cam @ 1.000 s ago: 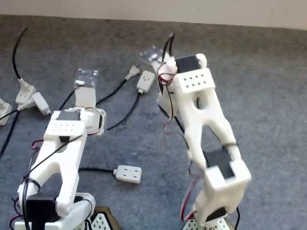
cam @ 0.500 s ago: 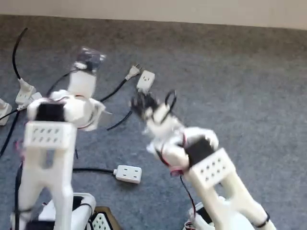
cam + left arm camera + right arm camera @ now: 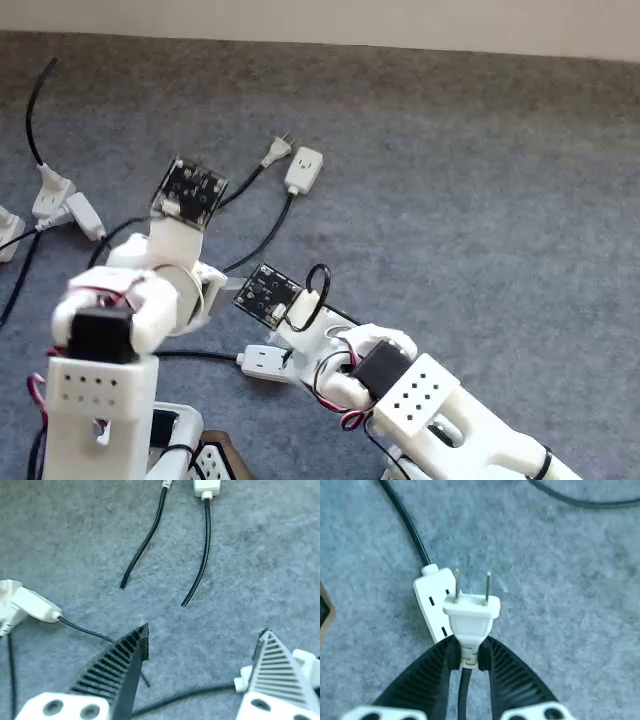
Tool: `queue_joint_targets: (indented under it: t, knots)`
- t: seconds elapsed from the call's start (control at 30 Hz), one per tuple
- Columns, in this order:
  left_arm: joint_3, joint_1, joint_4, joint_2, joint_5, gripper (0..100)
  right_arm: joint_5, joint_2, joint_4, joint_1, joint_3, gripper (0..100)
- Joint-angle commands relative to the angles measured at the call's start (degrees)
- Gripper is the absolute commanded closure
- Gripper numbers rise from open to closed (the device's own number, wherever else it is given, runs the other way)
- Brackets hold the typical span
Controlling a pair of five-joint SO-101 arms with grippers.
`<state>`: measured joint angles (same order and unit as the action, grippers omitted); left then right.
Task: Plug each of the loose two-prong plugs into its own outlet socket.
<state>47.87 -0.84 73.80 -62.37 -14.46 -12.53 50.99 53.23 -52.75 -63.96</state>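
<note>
1. Surface: the grey carpet (image 3: 500, 200) carries all cables and sockets.
2. The left arm (image 3: 110, 340) stands at the left of the high view. The left gripper (image 3: 205, 630) is spread wide and holds nothing, above carpet crossed by black cables.
3. The right arm (image 3: 440, 410) lies low at the front. The right gripper (image 3: 470, 647) is clamped on the neck of the held plug (image 3: 471, 612), with both prongs pointing away from it.
4. The near socket (image 3: 434, 607) lies on the carpet just beside the held plug. The prongs are not inserted.
5. The far socket (image 3: 303, 170) lies farther back.
6. The loose plug (image 3: 277, 151) rests just beside the far socket, apart from it.
</note>
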Motion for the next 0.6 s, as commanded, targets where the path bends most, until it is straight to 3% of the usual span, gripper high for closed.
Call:
queue_joint_targets:
  t: [0.0, 0.27, 0.57]
  knots:
    - [7.6, 1.4, -6.2, -5.1, 4.0, 66, 0.9, 1.5, -1.4, -0.5, 0.5, 99.3]
    - [13.1, 7.3, -7.1, -13.9, 6.9, 66, 3.5, 1.4, -5.7, -0.7, -0.2, 99.3]
    - [20.0, 7.8, -9.8, -17.1, 6.8, 66, 4.4, 1.4, -5.5, -0.6, 0.0, 99.3]
